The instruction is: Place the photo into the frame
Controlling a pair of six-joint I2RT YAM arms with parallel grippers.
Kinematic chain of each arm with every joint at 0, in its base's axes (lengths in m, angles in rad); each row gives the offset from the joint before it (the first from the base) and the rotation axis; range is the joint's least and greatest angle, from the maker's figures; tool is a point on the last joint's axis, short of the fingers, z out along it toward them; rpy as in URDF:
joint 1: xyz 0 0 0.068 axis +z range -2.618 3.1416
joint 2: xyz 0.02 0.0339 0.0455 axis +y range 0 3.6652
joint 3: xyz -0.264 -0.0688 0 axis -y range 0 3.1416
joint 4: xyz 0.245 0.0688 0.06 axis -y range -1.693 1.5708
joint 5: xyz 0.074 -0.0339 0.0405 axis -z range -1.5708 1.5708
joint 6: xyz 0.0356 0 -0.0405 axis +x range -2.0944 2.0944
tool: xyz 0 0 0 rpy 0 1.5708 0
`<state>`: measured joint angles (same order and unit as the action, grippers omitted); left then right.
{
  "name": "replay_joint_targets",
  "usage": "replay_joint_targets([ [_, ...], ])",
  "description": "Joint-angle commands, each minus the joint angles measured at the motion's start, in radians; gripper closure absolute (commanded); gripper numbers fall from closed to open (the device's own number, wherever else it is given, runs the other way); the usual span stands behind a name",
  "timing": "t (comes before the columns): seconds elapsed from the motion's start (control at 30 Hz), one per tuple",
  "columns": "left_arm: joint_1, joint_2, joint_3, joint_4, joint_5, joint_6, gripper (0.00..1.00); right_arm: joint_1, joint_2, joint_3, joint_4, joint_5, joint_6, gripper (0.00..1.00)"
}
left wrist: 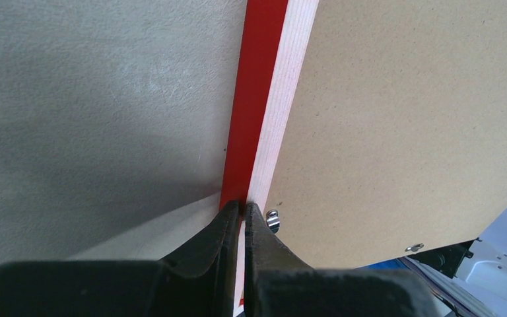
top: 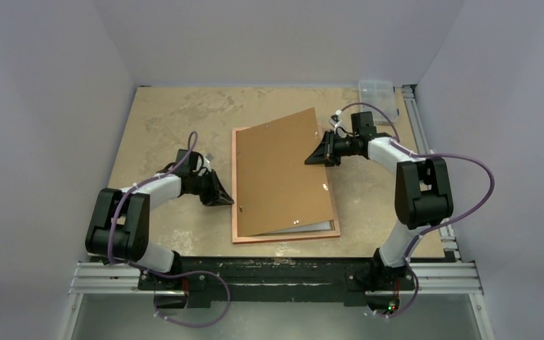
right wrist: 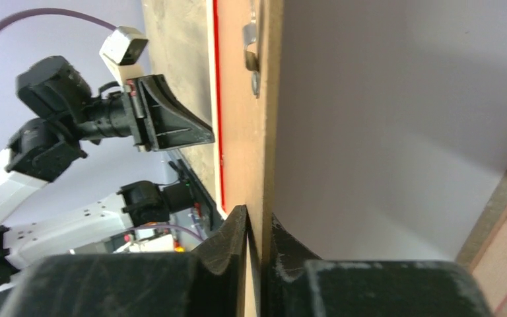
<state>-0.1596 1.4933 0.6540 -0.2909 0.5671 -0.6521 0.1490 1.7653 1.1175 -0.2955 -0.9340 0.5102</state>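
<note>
The frame (top: 235,184) lies face down in the middle of the table, copper-brown rim up; its red side (left wrist: 254,99) runs down the middle of the left wrist view. My left gripper (top: 227,200) is shut, its tips (left wrist: 243,208) against the frame's left edge. My right gripper (top: 320,152) is shut on the right edge of the brown backing board (top: 283,177), holding that edge tilted up off the frame. The board's edge sits between the fingers (right wrist: 257,221). Under the board a white sheet, the photo's plain back (right wrist: 383,132), lies in the frame; a strip shows at the near end (top: 304,228).
A clear plastic box (top: 377,91) stands at the back right corner. A metal rail (top: 425,134) runs along the table's right edge. White walls close in on three sides. The arm bases sit on a rail at the near edge.
</note>
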Motion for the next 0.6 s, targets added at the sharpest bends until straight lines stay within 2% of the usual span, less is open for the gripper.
replay_joint_targets([
  [0.0,-0.015,0.035,0.006,-0.001,-0.106,0.043,1.00,0.053,0.039,-0.019,-0.081,0.035,-0.102,0.85],
  [0.13,-0.015,0.041,0.009,-0.002,-0.097,0.045,1.00,0.056,0.068,-0.015,-0.088,0.070,-0.128,0.62],
  [0.23,-0.015,0.041,0.009,-0.004,-0.097,0.044,1.00,0.055,0.080,-0.009,-0.109,0.118,-0.151,0.48],
  [0.37,-0.015,0.047,0.009,0.000,-0.091,0.045,1.00,0.066,0.092,0.013,-0.141,0.176,-0.176,0.38],
  [0.57,-0.015,0.054,0.006,0.007,-0.086,0.046,1.00,0.109,0.101,0.067,-0.216,0.315,-0.208,0.32],
])
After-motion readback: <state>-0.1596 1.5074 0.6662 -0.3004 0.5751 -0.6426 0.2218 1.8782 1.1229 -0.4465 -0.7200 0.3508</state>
